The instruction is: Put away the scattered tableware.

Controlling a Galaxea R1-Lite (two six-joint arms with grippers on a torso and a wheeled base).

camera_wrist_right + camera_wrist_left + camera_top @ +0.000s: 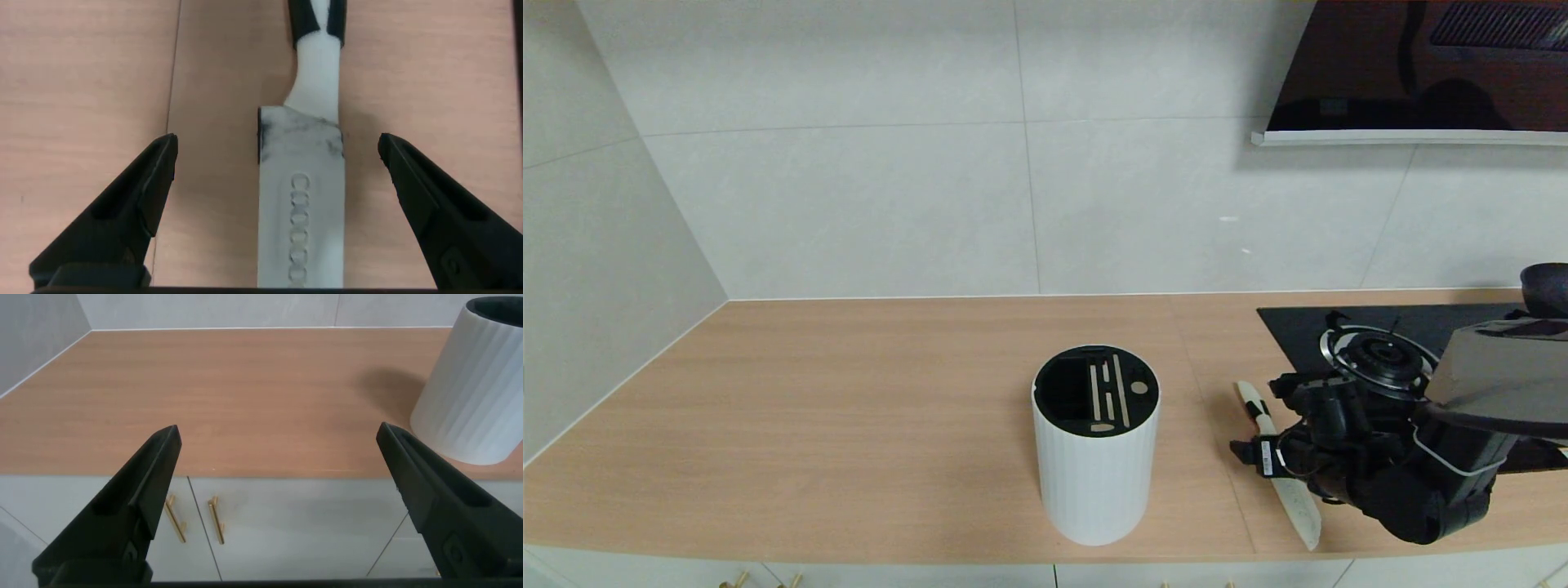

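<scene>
The knife (1294,496) lies flat on the wooden counter (849,408), between the white slotted holder (1097,465) and the black stove (1298,327). Its long axis runs front to back: black-and-white handle toward the wall, white blade toward the counter's front edge. A row of small pressed marks on the blade is unreadable. The right gripper (1267,420) hangs low over it, jaws spread wide either side of the blade. The left gripper (278,449), also spread wide, sits by the counter's front edge.
</scene>
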